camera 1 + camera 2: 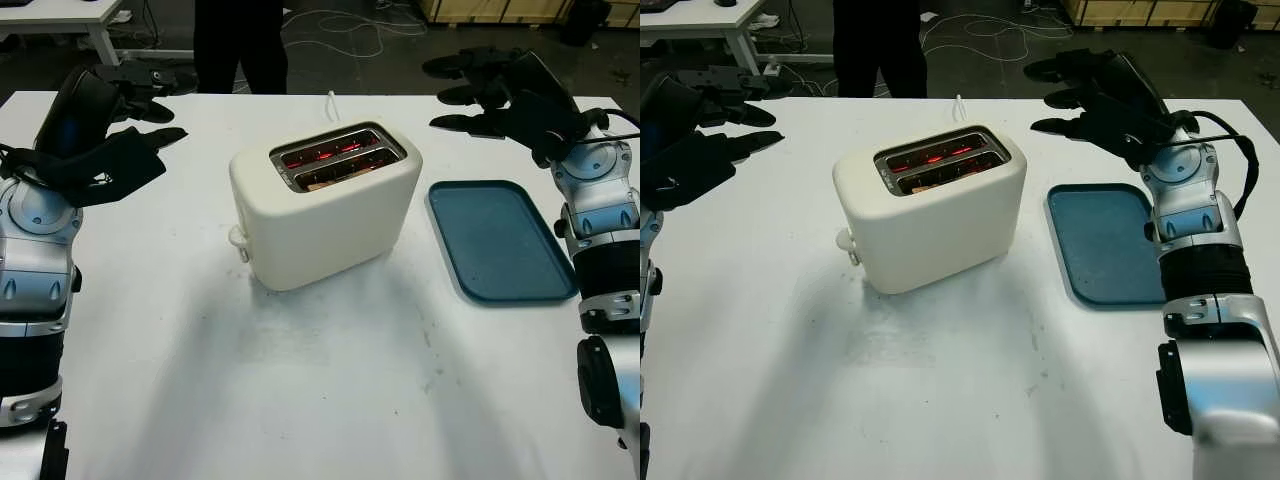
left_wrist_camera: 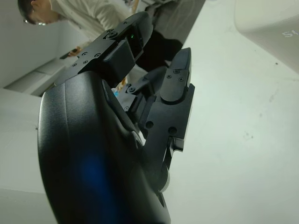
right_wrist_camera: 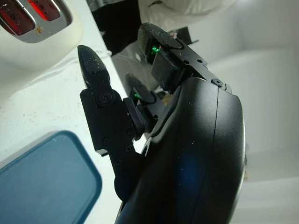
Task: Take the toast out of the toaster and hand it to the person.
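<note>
Both arms raised from the bottom corners — left hand [image 1: 120, 140] open, held above the white table [image 1: 320, 400] left of the cream toaster [image 1: 325, 205]; right hand [image 1: 1095, 100] open beyond the blue tray [image 1: 1105, 245] — toast [image 1: 335, 175] down in the glowing slots; person [image 1: 878, 45] standing behind

A cream two-slot toaster [image 1: 325, 205] stands upright mid-worktop, slots glowing red; toast [image 1: 335, 172] sits low in the nearer slot; its lever faces front-left.
</note>
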`<action>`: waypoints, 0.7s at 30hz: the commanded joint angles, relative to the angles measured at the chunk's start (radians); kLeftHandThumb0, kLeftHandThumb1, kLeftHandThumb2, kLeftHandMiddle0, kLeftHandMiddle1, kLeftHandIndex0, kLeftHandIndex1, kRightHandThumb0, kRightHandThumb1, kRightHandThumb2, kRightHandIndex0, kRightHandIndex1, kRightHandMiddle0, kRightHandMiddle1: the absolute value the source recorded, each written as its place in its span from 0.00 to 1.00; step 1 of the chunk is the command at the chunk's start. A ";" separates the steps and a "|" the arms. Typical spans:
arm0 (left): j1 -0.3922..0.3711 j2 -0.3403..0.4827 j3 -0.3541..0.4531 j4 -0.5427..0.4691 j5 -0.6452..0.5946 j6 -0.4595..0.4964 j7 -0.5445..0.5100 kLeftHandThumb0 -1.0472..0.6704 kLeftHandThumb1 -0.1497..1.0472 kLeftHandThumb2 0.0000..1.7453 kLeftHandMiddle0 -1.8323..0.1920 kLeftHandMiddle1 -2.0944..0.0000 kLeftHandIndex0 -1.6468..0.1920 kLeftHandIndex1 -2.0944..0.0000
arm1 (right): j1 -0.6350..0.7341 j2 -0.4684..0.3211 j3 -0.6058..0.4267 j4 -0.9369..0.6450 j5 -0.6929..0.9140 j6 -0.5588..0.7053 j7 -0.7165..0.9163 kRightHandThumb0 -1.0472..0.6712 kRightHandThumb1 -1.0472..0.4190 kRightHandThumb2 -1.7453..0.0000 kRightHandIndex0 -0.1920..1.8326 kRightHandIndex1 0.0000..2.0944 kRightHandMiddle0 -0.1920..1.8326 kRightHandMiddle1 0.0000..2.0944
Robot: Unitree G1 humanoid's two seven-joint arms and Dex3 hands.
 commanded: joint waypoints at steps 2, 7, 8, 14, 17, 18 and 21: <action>-0.017 -0.003 -0.003 0.003 -0.002 -0.006 -0.001 0.51 0.89 0.01 0.58 0.72 0.46 0.98 | 0.008 0.004 -0.003 -0.003 0.012 0.008 -0.002 0.45 0.18 1.00 0.49 0.00 0.45 0.00; -0.018 0.002 -0.004 0.010 0.001 -0.019 -0.002 0.50 0.89 0.01 0.58 0.72 0.45 0.98 | 0.010 0.000 0.000 -0.012 0.005 0.017 -0.004 0.44 0.18 1.00 0.49 0.00 0.45 0.00; -0.018 0.002 -0.004 0.009 0.001 -0.018 -0.002 0.50 0.89 0.01 0.58 0.72 0.45 0.98 | 0.010 0.001 0.000 -0.014 0.005 0.021 -0.004 0.44 0.18 1.00 0.49 0.00 0.45 0.00; -0.015 -0.001 0.001 0.008 -0.007 -0.015 -0.003 0.49 0.89 0.01 0.59 0.72 0.46 0.99 | 0.012 -0.001 0.000 -0.008 0.006 0.005 -0.003 0.45 0.18 1.00 0.49 0.00 0.45 0.00; -0.016 -0.001 -0.002 0.002 -0.002 -0.003 -0.004 0.49 0.89 0.01 0.59 0.72 0.46 0.99 | 0.012 0.002 -0.001 -0.004 0.010 0.000 -0.002 0.45 0.18 1.00 0.50 0.00 0.46 0.00; -0.016 0.000 -0.002 0.001 -0.002 -0.003 -0.004 0.49 0.89 0.01 0.59 0.72 0.46 0.99 | 0.012 0.002 -0.002 -0.003 0.011 -0.003 -0.003 0.45 0.18 1.00 0.50 0.00 0.46 0.00; -0.015 -0.001 -0.001 0.000 -0.003 -0.001 -0.005 0.50 0.89 0.02 0.59 0.72 0.46 0.99 | 0.013 0.001 0.000 -0.004 0.007 -0.002 -0.004 0.46 0.18 1.00 0.50 0.00 0.46 0.00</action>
